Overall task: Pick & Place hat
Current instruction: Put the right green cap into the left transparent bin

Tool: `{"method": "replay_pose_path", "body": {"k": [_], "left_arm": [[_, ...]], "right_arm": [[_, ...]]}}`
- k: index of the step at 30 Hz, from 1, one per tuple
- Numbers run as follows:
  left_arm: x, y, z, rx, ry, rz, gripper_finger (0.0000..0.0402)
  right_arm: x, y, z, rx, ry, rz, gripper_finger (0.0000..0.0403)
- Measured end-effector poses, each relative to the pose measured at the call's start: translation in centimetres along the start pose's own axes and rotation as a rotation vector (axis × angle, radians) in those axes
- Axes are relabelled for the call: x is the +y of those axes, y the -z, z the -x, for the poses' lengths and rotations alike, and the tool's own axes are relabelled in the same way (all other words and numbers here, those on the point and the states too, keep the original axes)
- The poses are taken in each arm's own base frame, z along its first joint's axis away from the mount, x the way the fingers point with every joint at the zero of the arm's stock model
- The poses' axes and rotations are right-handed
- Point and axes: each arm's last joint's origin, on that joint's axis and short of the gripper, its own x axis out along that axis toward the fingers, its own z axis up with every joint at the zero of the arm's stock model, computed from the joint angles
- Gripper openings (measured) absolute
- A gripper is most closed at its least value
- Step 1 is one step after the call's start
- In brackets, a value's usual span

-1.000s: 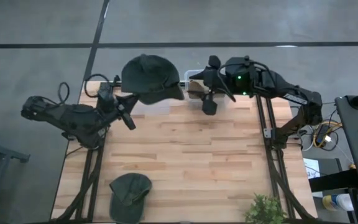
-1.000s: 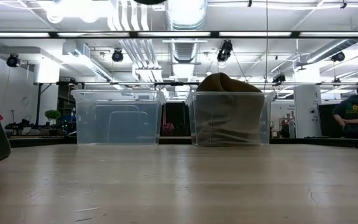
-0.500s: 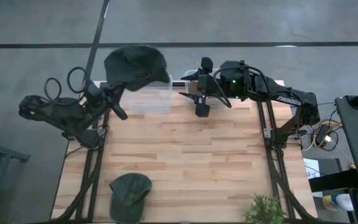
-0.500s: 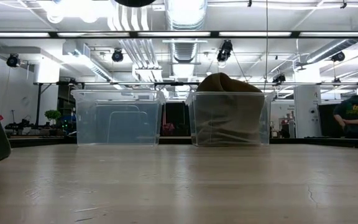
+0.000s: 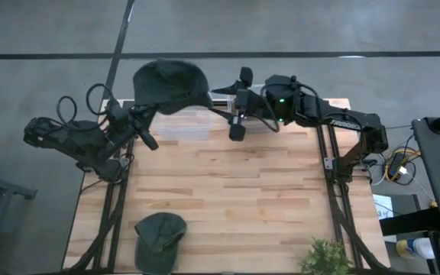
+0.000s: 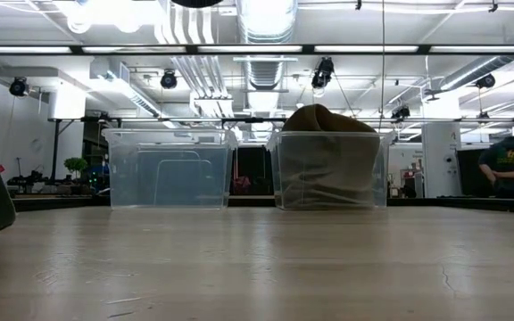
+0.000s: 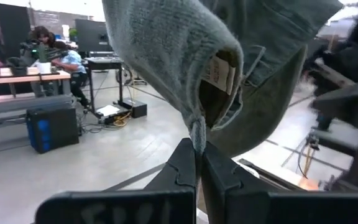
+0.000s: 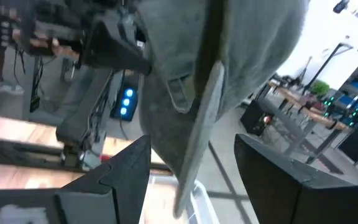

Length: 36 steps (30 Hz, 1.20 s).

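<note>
A dark green hat hangs in the air over the clear left bin at the table's far edge, held by my left gripper, which is shut on it. My right gripper is open beside the hat, level with it. In the right wrist view its two fingers stand on either side of the hat's brim without touching it. A second green hat lies flat on the table near the near edge. A brown hat sits in the right bin. My left gripper pinches the hat's lower rim edge between its two fingers, next to the inner label. The fingers come from the table's left side. The hat is lifted clear and hangs open beyond the fingertips, its crown over the left bin.
Two clear bins stand side by side at the far edge; my right arm covers most of the right one in the high view. A potted plant stands at the near right corner. A person stands far behind the table.
My left gripper carried the hat up and toward the table's far left, then held it there. My right gripper moved toward the table's left, closing in on the hat's brim, and stayed open.
</note>
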Motion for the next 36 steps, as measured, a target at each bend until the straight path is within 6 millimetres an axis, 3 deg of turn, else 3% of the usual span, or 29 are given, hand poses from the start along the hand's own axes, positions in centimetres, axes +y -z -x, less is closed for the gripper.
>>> {"method": "replay_pose_path", "body": {"k": [5,10,14,20,36], "left_arm": [[-0.4,0.2,-0.2,0.004,-0.006,-0.025,0.0003],[-0.4,0.3,-0.2,0.007,-0.005,-0.033,0.0003],[-0.4,0.4,-0.2,0.014,-0.005,-0.047,0.0003],[-0.6,0.7,-0.3,0.022,-0.001,-0.053,0.0003],[-0.5,1.1,-0.3,0.039,-0.035,-0.094,0.0045]], "right_arm": [[0.6,1.2,-1.8,0.043,0.008,0.0,0.0224],[0.6,1.3,-2.1,0.052,0.04,0.024,0.0193],[0.5,1.2,-2.1,0.04,0.044,0.024,0.0137],[0.4,1.5,-2.0,0.078,0.066,0.031,0.0022],[-0.1,1.1,-1.7,0.128,0.162,0.052,0.001]]}}
